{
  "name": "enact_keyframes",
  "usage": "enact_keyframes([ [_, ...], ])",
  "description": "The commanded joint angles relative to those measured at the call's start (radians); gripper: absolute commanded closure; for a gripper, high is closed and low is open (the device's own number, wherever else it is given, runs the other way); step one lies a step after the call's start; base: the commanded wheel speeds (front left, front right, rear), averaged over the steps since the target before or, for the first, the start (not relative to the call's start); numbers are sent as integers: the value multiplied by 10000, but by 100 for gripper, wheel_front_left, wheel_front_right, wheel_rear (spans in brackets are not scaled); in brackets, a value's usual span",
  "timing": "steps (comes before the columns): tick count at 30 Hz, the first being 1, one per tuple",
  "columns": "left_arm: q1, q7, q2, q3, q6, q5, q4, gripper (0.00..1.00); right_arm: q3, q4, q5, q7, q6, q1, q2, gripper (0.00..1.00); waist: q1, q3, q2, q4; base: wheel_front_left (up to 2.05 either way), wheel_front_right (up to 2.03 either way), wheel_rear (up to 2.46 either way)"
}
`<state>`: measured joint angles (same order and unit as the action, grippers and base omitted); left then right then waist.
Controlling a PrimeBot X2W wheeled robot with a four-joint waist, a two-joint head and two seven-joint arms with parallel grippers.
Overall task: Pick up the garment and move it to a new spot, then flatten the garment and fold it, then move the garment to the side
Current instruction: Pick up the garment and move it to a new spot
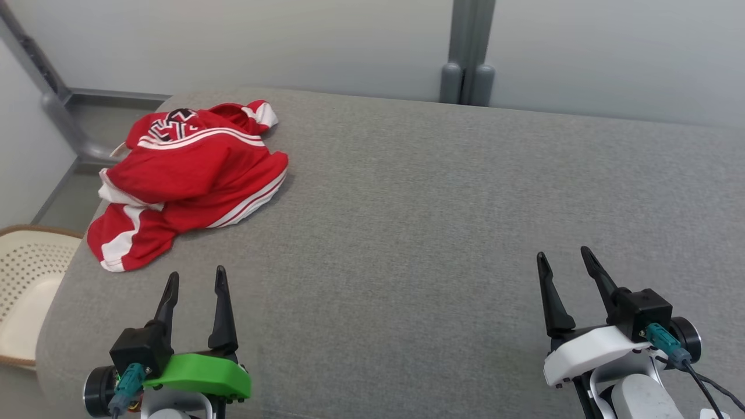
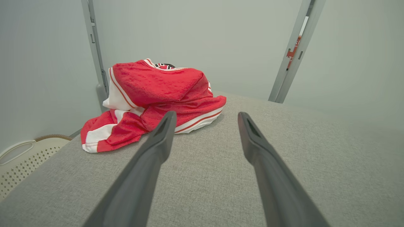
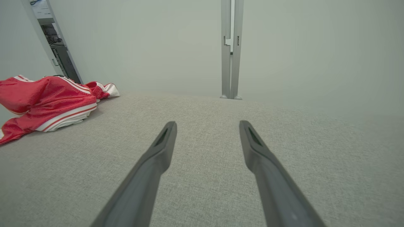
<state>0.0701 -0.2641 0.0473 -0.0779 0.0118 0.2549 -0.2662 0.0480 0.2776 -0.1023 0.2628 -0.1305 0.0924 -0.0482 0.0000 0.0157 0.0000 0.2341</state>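
Note:
A red garment (image 1: pixel 186 174) with white stripes lies crumpled in a heap at the far left corner of the grey fabric surface (image 1: pixel 436 221). My left gripper (image 1: pixel 195 279) hovers open just in front of it, near the front left edge, with nothing between its fingers. In the left wrist view the garment (image 2: pixel 157 97) is ahead and slightly left of the open left gripper (image 2: pixel 206 118). My right gripper (image 1: pixel 563 261) stands open at the front right, far from the cloth. In the right wrist view the garment (image 3: pixel 47 101) sits at the far left, beyond the open right gripper (image 3: pixel 206 126).
A cream perforated basket (image 1: pixel 26 285) stands on the floor beside the surface's left edge. Pale walls with grey metal posts (image 1: pixel 465 52) close off the back. Bare grey fabric stretches across the middle and right.

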Motion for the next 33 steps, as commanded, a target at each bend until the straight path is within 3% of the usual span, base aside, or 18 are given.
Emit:
enact_keyframes([
  [1, -27, -7, 58, 68, 12, -22, -8, 0, -10, -19, -36, 31, -5, -18, -39, 0, 0, 15, 0, 1155, 0, 0, 0],
  [12, -300, -6, 55, 594, 71, -227, 36, 0, 152, 27, -205, 33, -5, -39, -39, 0, 0, -123, 0, 2811, 0, 0, 0],
  [26, -569, -6, 52, 1209, -18, -136, 270, 0, 466, 280, -200, 31, -5, 368, -40, 0, 0, 65, 0, 2942, 0, 0, 0],
  [33, 417, 68, 51, 926, 258, 190, -862, 0, 317, 235, -124, 31, -5, 210, -42, 0, 0, 115, 0, 2882, 0, 0, 0],
])
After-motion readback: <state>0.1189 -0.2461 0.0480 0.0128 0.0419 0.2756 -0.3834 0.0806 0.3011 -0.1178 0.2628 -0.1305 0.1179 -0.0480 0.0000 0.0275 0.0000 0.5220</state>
